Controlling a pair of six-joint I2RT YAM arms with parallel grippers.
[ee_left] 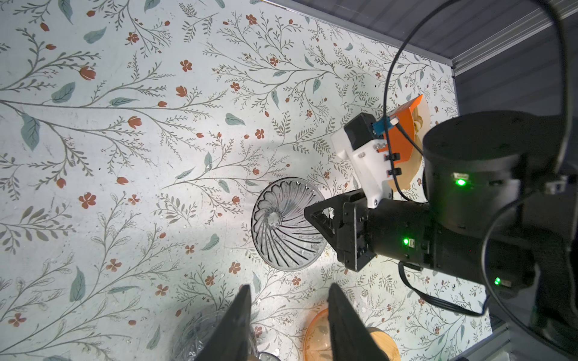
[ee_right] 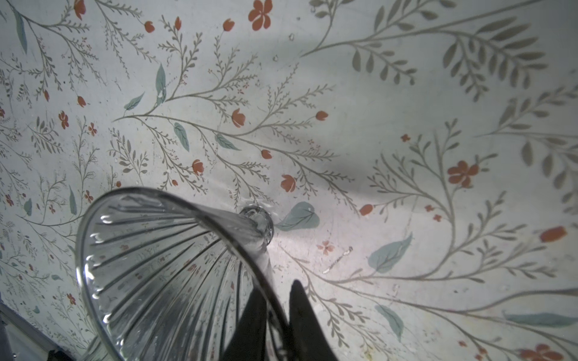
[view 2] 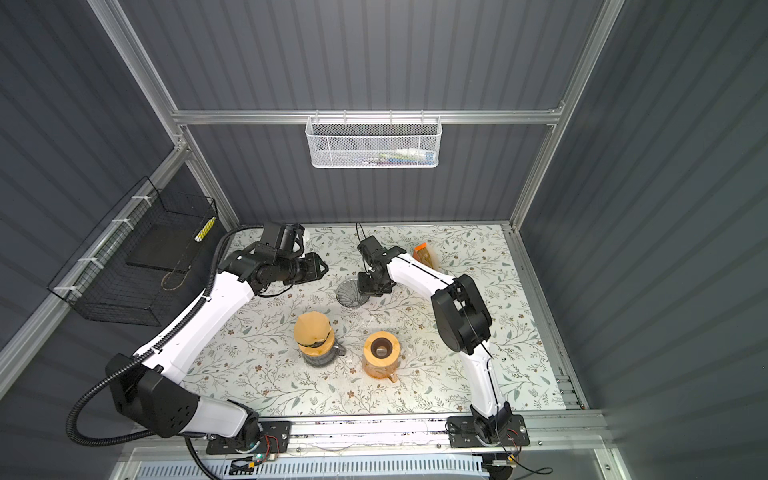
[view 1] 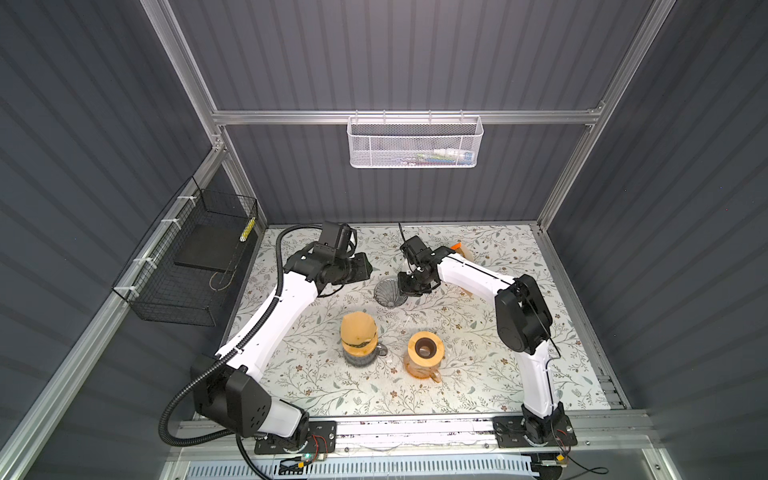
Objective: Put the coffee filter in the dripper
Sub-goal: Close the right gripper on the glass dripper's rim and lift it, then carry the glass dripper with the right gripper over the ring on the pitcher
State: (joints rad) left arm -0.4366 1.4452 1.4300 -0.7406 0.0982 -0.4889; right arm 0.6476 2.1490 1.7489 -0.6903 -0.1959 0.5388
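Observation:
The dripper (view 1: pixel 384 293) (view 2: pixel 347 293) is a clear ribbed glass cone lying tilted on the floral table mat, near the middle. My right gripper (view 1: pixel 409 286) (view 2: pixel 370 286) (ee_right: pixel 276 287) is shut on the dripper's (ee_right: pixel 156 265) rim, one finger inside the wall and one outside. In the left wrist view the right gripper (ee_left: pixel 319 215) sits at the edge of the dripper (ee_left: pixel 281 225). A tan paper coffee filter (view 1: pixel 357 328) (view 2: pixel 311 328) sits on top of a glass jug, nearer the front. My left gripper (view 1: pixel 365 266) (view 2: pixel 320 266) (ee_left: pixel 289 290) hovers open and empty, left of the dripper.
An orange jug with a wooden lid (view 1: pixel 424 353) (view 2: pixel 380 353) stands front right of the filter. An orange holder with tan papers (view 1: pixel 459 247) (ee_left: pixel 403 134) sits at the back, behind the right arm. A black wire basket (view 1: pixel 187 266) hangs on the left wall.

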